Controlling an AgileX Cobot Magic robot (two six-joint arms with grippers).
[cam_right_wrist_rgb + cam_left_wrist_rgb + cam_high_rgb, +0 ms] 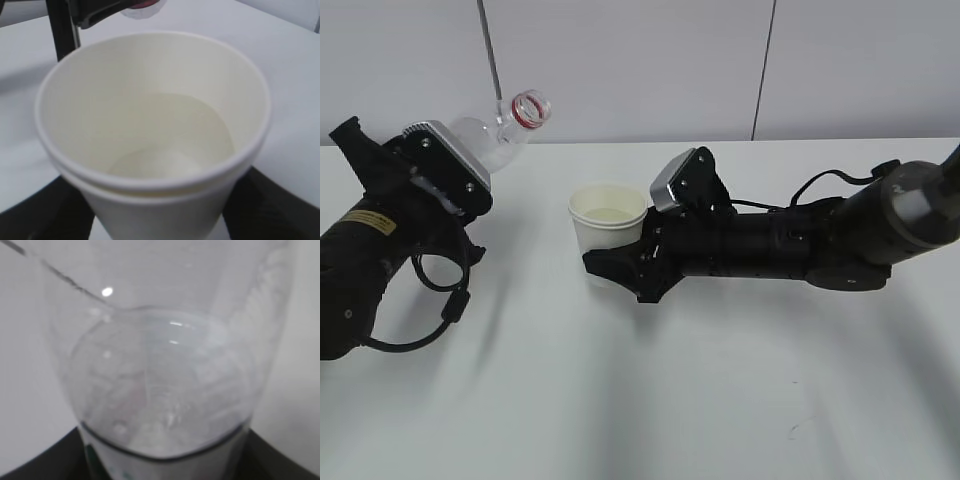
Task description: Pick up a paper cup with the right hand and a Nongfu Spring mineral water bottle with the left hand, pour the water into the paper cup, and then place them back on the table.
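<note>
My right gripper (610, 262) is shut on the white paper cup (608, 228), which is held upright above the table near its middle with water inside. In the right wrist view the cup (150, 125) fills the frame, black fingers (280, 210) on both sides. My left gripper (470, 185) is shut on the clear water bottle (505, 130), held tilted up to the right at far left, its red-ringed open mouth (530, 108) left of and above the cup, apart from it. In the left wrist view the bottle (160, 380) fills the frame; its label is mostly hidden.
The white table (720, 400) has a small dark scuff mark (793, 432) at the front right. A grey panelled wall (640, 60) stands behind. The left arm's looped black cable (430, 300) hangs near the table.
</note>
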